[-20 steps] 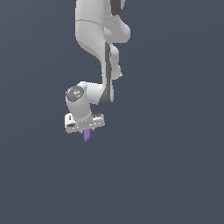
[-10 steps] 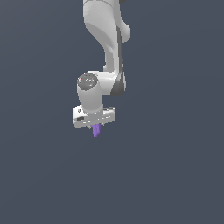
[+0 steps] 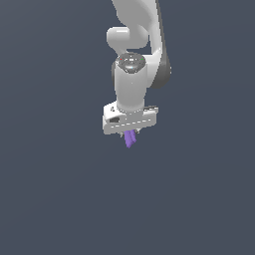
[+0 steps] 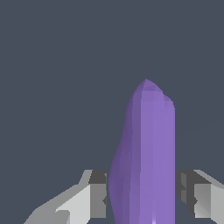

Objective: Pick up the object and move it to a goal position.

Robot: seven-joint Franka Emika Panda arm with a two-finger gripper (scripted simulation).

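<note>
**Purple piece held in the end effector, goal not in sight**

I have the end effector (image 3: 130, 133) pinching the object (image 3: 130, 139), a small purple sliver that hangs out below the white hand with its pointed end away from the palm. In the exterior view it sits in mid-frame against a plain grey backdrop, touching nothing but the fingers; I cannot see any surface under it, nor any marker for the goal.

The wrist view gives me what the exterior one cannot: the object (image 4: 146, 153) fills the gap between the two fingers (image 4: 96, 192), and I can read its shape, narrow, faceted, bulging on one side and tapering to a blunt tip. The right-hand pad seems pressed on a flat flank; on the other side the contact falls on the curved bulge. Whether both pads are fully seated I cannot tell, as the grip line is at the picture's edge.

I judge it light and rigid, so weight is no worry. The uneven flanks are: a piece like this could pivot or squirt out if squeezed off-centre. The hold near its thicker root looks the sensible place. The exterior view alone shows the arm's pose and how little of the piece protrudes.
</note>
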